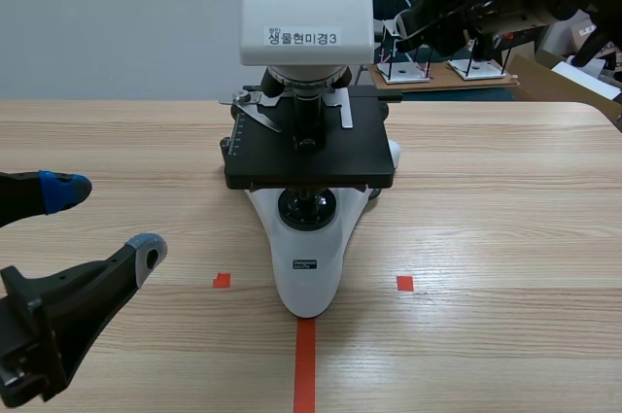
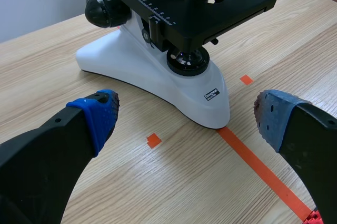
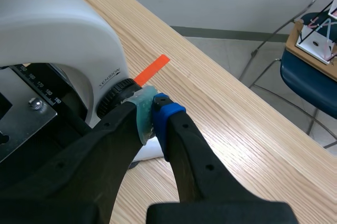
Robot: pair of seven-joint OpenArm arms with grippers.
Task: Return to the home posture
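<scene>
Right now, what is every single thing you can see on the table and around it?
microscope: one, white body with black stage, middle of the table
label: one, white with black print, on the microscope's head
table: one, light wood, under the microscope
tape marks: one line and two small squares, orange-red, on the table by the microscope's foot
small stands: two seen, thin black rods on white bases, behind the table
chair: one, dark blue seat, past the table's far edge
left gripper: one, black with blue pads, open, low over the table's near left
right gripper: one, black, shut, raised beside the microscope's black knob
</scene>
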